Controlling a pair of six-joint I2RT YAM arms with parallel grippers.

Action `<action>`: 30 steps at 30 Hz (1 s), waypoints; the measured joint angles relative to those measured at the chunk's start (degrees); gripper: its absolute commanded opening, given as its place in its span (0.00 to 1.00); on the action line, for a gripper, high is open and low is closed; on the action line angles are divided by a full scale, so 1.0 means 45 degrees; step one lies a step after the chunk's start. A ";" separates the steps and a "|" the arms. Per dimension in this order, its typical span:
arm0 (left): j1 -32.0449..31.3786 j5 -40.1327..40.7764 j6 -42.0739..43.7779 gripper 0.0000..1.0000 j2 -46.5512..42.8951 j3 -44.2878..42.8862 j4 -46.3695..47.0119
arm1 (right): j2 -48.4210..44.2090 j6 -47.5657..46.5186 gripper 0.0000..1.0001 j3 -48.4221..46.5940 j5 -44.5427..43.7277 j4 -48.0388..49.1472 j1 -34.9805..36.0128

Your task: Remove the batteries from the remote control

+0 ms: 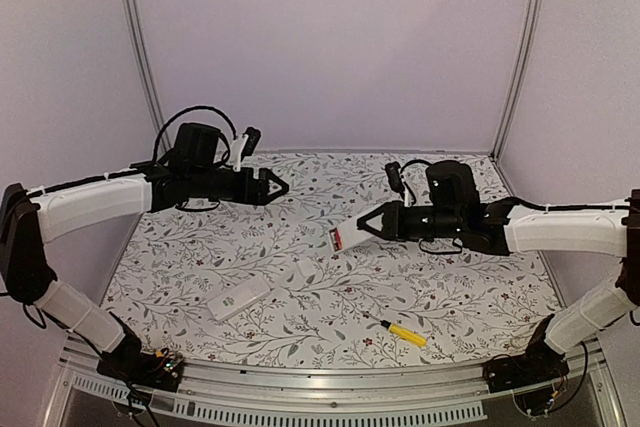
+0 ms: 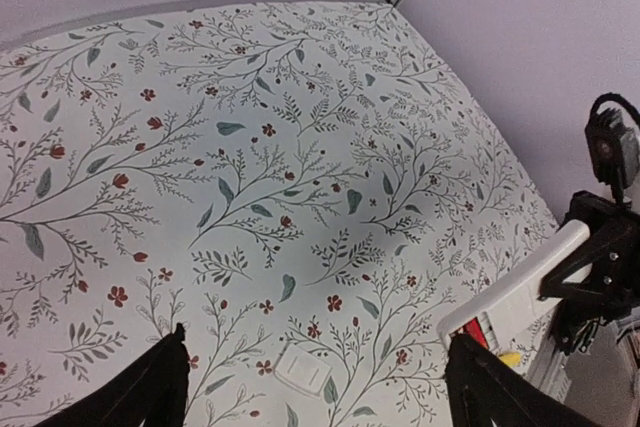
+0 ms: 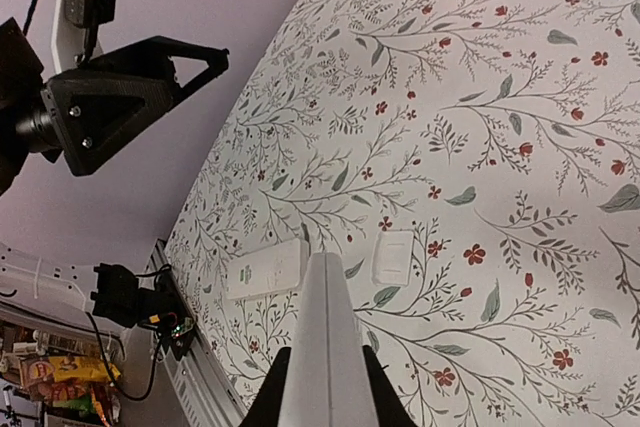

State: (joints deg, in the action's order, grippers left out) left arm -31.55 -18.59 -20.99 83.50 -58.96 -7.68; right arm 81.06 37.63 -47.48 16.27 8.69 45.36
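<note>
My right gripper is shut on a white remote control and holds it above the middle of the table. The remote's open end shows the red-orange batteries inside. In the right wrist view the remote stands edge-on between the fingers, and the batteries are hidden. In the left wrist view the remote shows at the right with a red battery in it. My left gripper is open and empty, in the air to the far left of the remote; its fingers stand wide apart.
A small white battery cover lies on the flowered table; it also shows in the wrist views. A white flat device with a green mark lies near left. A yellow-handled screwdriver lies near the front edge.
</note>
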 measured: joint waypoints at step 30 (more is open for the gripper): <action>0.0000 -0.1627 -0.0340 0.87 0.0369 0.0189 0.0350 | 0.4677 -0.0078 0.37 -0.1273 0.3774 -0.1642 0.0665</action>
State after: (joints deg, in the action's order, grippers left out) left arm -31.55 -25.91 -22.52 85.17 -58.11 -6.11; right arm 102.10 37.28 -53.21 33.26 1.30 48.36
